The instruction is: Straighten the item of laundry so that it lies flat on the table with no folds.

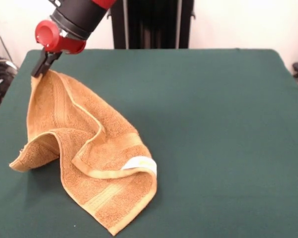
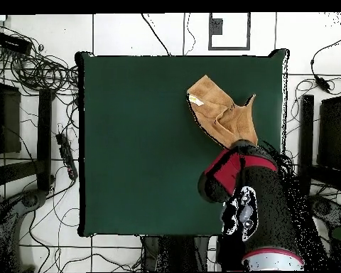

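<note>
The towel [image 1: 84, 158] lay on the green worktop [image 1: 213, 124], not flat: one corner was lifted clear of the felt, and from it the cloth hung and trailed down to a rumpled heap. In the front view a band-striped edge was folded back over the towel's middle, with the small white label [image 1: 139, 163] showing at the fold, and a second flap curled up at the side of the heap toward the worktop's near left edge.

The tool [image 1: 43, 64] was clamped together on that raised corner, at the end of the red and black arm [image 1: 74, 20]. The relation that mattered was this: the towel's long axis ran from the held corner straight away from the tool, toward the worktop's front edge in the front view, so all the slack and both folds lay on the side of the towel away from the tool.

Judging from that, drawing the corner further away from the heap along this same axis would likely pull the cloth taut, though the folded-back edge might drag along unopened
</note>
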Controlling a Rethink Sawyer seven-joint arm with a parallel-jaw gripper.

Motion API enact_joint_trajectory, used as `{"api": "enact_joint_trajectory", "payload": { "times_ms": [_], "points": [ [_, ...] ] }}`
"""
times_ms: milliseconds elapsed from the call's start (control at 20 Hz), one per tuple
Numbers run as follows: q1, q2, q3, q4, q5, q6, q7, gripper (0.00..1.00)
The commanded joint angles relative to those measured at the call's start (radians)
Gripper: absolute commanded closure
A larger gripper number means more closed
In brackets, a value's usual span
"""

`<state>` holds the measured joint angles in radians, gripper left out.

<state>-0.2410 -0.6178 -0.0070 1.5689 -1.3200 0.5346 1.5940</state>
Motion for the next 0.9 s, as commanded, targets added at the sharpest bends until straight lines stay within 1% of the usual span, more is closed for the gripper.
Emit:
{"api": "enact_joint_trajectory", "payload": {
  "times_ms": [50, 200, 250, 300, 350, 400, 500, 550, 650, 750, 900],
  "points": [
    [-0.019, 0.033, 0.105, 0.164, 0.081, -0.231, 0.132, 1.00],
    [0.054, 0.035, 0.015, 0.161, 0.079, -0.374, 0.319, 1.00],
    [0.079, 0.040, -0.019, 0.154, 0.086, -0.414, 0.358, 1.00],
    [0.136, 0.063, -0.097, 0.130, 0.108, -0.497, 0.434, 1.00],
    [0.174, 0.084, -0.153, 0.115, 0.140, -0.549, 0.461, 1.00],
    [0.237, 0.127, -0.250, 0.089, 0.208, -0.630, 0.496, 1.00],
    [0.289, 0.176, -0.341, 0.091, 0.337, -0.721, 0.475, 1.00],
    [0.293, 0.179, -0.349, 0.102, 0.365, -0.734, 0.461, 1.00],
    [0.286, 0.161, -0.343, 0.131, 0.404, -0.730, 0.429, 1.00],
    [0.282, 0.128, -0.330, 0.154, 0.422, -0.699, 0.405, 1.00],
    [0.308, 0.090, -0.359, 0.194, 0.456, -0.685, 0.381, 1.00]
  ]
}}
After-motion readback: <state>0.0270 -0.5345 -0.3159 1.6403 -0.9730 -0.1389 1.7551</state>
